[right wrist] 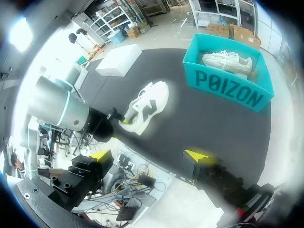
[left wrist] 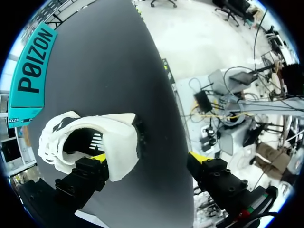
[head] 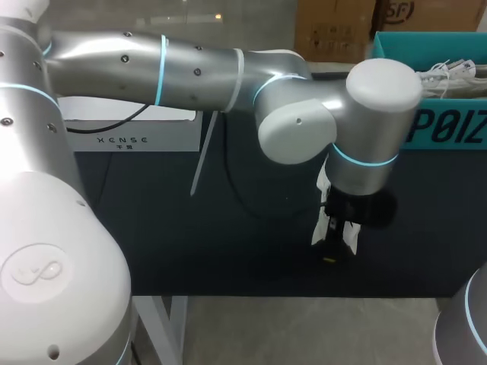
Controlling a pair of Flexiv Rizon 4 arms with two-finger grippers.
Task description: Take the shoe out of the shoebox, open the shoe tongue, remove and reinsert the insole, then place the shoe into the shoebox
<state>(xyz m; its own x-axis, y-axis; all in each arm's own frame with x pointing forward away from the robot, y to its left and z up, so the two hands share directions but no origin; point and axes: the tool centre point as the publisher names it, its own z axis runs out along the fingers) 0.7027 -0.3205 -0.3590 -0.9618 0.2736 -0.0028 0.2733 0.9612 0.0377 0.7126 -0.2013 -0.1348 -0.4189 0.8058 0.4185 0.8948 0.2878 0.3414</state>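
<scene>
A: Now, shoe location?
B: White shoe (left wrist: pixel 95 142) lies on black table (left wrist: pixel 109 71), outside teal shoebox (right wrist: pixel 228 90).
A: Fingers?
B: Left gripper (left wrist: pixel 149 159) spread wide, 1 tip touching the shoe; right gripper (right wrist: pixel 149 154) spread too, above table edge.

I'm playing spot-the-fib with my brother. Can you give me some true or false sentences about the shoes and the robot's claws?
1. A white shoe lies on the dark table, outside the teal box. True.
2. The teal box is empty. False: another shoe lies inside it.
3. The right claw grips the white shoe. False: it is open and holds nothing.
4. The left claw is open, with one finger at the white shoe's heel. True.
</scene>
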